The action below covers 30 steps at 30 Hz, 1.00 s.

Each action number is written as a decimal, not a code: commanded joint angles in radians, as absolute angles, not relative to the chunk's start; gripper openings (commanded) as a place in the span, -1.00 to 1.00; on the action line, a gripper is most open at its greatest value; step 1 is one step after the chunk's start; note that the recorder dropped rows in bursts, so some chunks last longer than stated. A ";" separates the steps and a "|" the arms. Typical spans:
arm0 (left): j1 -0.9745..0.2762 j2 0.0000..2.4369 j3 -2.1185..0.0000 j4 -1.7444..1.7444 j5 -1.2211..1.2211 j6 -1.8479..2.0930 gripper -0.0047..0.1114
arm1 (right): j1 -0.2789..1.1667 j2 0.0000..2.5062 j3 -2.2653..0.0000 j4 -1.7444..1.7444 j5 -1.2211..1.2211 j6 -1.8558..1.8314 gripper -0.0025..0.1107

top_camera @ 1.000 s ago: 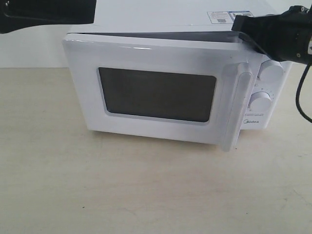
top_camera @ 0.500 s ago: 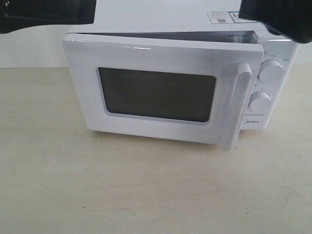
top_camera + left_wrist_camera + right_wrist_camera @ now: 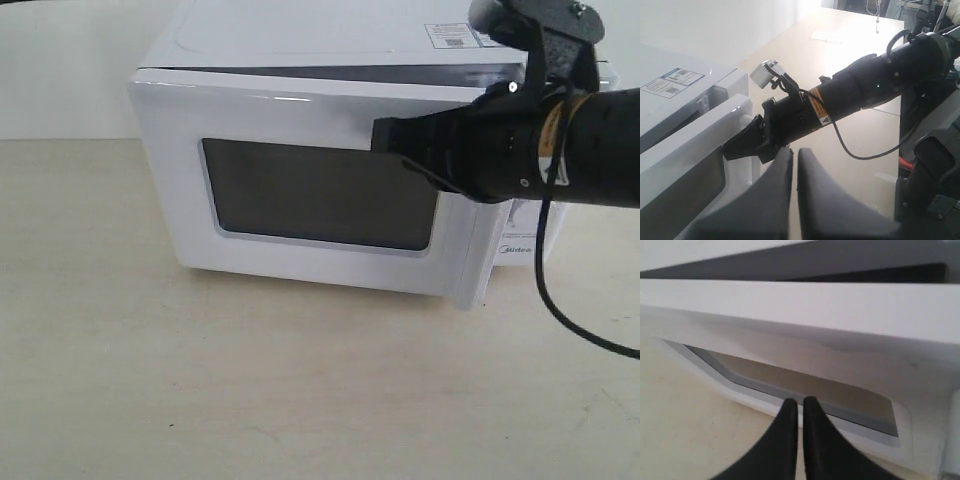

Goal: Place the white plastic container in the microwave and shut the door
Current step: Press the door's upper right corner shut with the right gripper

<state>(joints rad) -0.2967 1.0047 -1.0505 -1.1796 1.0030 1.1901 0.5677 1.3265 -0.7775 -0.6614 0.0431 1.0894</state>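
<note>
The white microwave [image 3: 300, 40] stands on the table with its door [image 3: 290, 110] slightly ajar; a dark gap runs along the door's top edge. The door's dark window [image 3: 310, 195] faces me. My right gripper [image 3: 380, 136] is shut and empty. Its tips are at the door's front near the handle side, and its arm covers the handle and the dials. The right wrist view shows the right gripper [image 3: 800, 401] close to the window [image 3: 805, 385]. My left gripper [image 3: 795, 150] is shut and empty, held high above the table, and out of the exterior view. The white plastic container is hidden.
The beige table [image 3: 300, 390] stretches in front of the microwave. A black cable [image 3: 560, 310] hangs from the right arm [image 3: 580, 150]. Stickers [image 3: 450, 35] lie on the microwave's top. Dark equipment [image 3: 932, 170] stands beyond the table's edge in the left wrist view.
The right arm has swung down from the upper right to the front of the door's handle side. The left arm has left the exterior view's top left corner. The door stays ajar.
</note>
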 commanded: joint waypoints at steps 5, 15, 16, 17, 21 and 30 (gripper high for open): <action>-0.301 0.996 -1.056 -1.151 1.005 1.163 -0.84 | 0.568 1.371 -0.852 -0.681 0.095 1.097 -0.96; -0.301 0.996 -1.056 -1.136 1.017 1.156 -0.84 | 0.498 1.371 -0.861 -0.696 0.086 1.119 -0.96; -0.301 0.996 -1.056 -1.136 1.017 1.156 -0.84 | 0.492 1.371 -0.861 -0.696 0.084 1.119 -0.96; -0.301 0.996 -1.056 -1.136 1.017 1.156 -0.84 | 0.487 1.371 -0.861 -0.696 0.075 1.119 -0.96; -0.301 0.996 -1.056 -1.136 1.017 1.156 -0.84 | 0.487 1.371 -0.862 -0.696 0.073 1.119 -0.96; -0.301 0.996 -1.056 -1.136 1.017 1.156 -0.84 | 0.487 1.371 -0.883 -0.696 0.081 1.119 -0.96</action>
